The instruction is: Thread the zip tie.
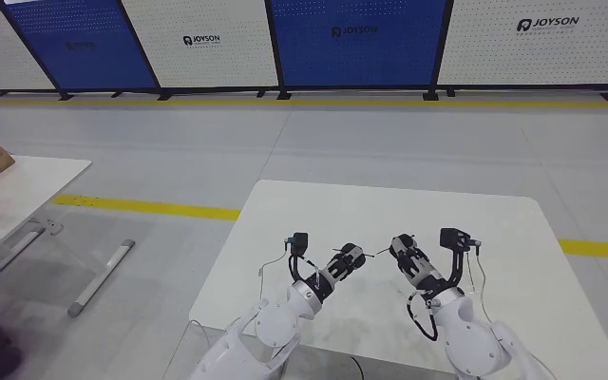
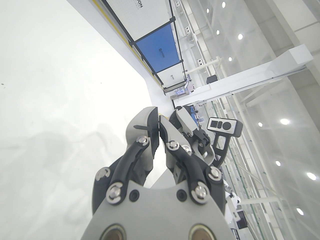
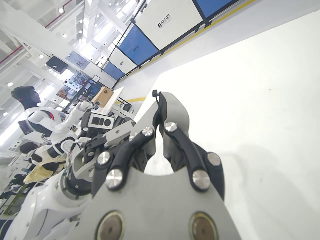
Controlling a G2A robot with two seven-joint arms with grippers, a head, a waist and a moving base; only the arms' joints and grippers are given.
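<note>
1. Above the white table (image 1: 285, 214), near its front edge, the left gripper (image 2: 158, 119) and the right gripper (image 3: 159, 99) are held close together, tips turned toward each other but not touching.
2. The left gripper's fingers are closed tight on the zip tie (image 2: 141, 127); a thin black strap end is seen sticking out sideways past one pad.
3. The right gripper's fingers are likewise pressed together on black strap, with the tie's locking head (image 3: 155, 93) protruding just beyond the tips.
4. The step in hand is judged to be alignment: the tail has not yet been entered into the head.
5. Several failures are considered possible from here:
   - The slot could be missed, because the tail juts out crosswise and the opening is small.
   - The strap could be buckled if it is pushed against the head's face, being thin and flexible.
   - Either end could be twisted or lost from the pads, since little material is gripped; it would then drop to the table.
   - The fingertips could be knocked together, as a very close approach is required.
</note>
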